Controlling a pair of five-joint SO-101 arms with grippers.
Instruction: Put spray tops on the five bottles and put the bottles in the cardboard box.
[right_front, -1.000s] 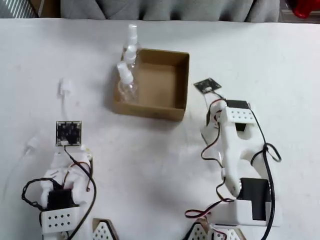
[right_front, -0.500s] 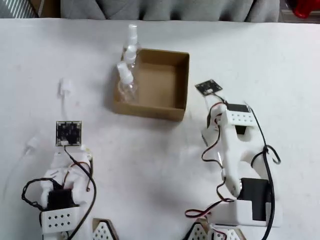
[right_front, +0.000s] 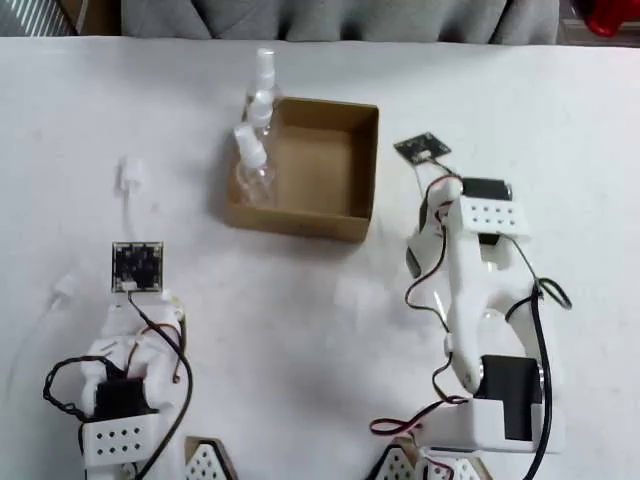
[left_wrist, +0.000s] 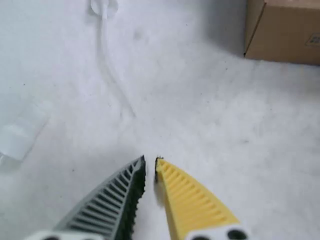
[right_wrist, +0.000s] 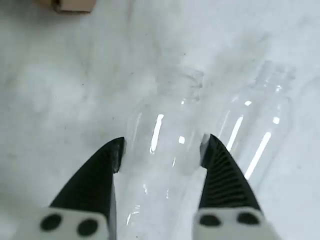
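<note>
Cardboard box (right_front: 310, 165): open, on the white worktop (right_front: 520, 110), far centre.

Clear bottles, capped (right_front: 250, 160): three with spray tops, in a row at the box's left wall. Whether they stand inside or just beside it cannot be told.

Clear bottles, uncapped: two, close together by the right arm. One (right_wrist: 165, 160) lies between the right hand's fingers. The other (right_wrist: 255, 125) is just beside it, outside the hand.

Spray tops, loose: one (right_front: 130, 175) left of the box, one (right_front: 65, 290) near the left arm.

Right hand (right_wrist: 162, 145): spread, a finger on either side of the nearer uncapped bottle, not yet pinching it.

Left hand (left_wrist: 150, 160): fingers pressed together, holding nothing, low over bare worktop.

Change: over the last second the right arm (right_front: 470, 270) has pushed forward, away from its base. The left arm has not stirred.

Assessment: three of five bottles look capped. The advance likely sets up a grasp on an uncapped bottle. Capping and boxing remain to be done.
</note>
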